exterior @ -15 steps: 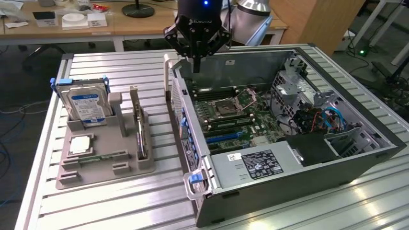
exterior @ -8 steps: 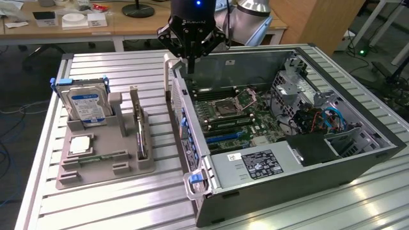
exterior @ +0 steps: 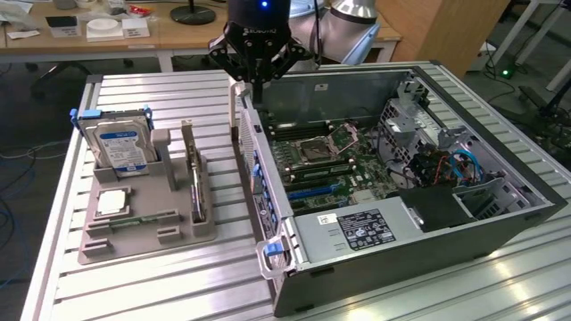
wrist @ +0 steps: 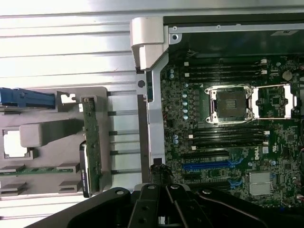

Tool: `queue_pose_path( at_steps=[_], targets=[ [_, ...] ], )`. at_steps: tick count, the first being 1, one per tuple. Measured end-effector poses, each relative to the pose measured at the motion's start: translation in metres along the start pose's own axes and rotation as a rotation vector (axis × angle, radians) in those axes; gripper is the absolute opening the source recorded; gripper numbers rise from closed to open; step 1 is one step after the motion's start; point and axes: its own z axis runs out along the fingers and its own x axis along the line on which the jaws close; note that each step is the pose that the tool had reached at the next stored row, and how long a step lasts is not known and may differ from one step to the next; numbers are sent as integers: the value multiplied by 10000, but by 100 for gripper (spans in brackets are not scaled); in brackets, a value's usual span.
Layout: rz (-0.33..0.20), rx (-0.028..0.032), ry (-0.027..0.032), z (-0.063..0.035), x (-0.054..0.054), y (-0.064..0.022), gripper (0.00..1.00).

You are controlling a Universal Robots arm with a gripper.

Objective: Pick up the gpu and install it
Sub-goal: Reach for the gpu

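A: Exterior view: where is the gpu seen?
B: On edge in the holder, nine o'clock of the case. The tool is closed narrow, holding nothing.
A: Wrist view?
B: The gpu is seen slotted, apart from the tool.

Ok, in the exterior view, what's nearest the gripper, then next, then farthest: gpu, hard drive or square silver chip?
1. gpu, standing on edge, closest to the case.
2. hard drive, upright, farther to the exterior view's left.
3. silver chip, flat, nearer the camera.

Green gpu, grey holder, silver hard drive with blue label, green motherboard, dark case
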Motion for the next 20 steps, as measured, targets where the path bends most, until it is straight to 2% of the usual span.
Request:
queue_pose_path(
  at_steps=[20],
  targets=[
    [0,0,-1,-7,320,-38,10]
  ],
)
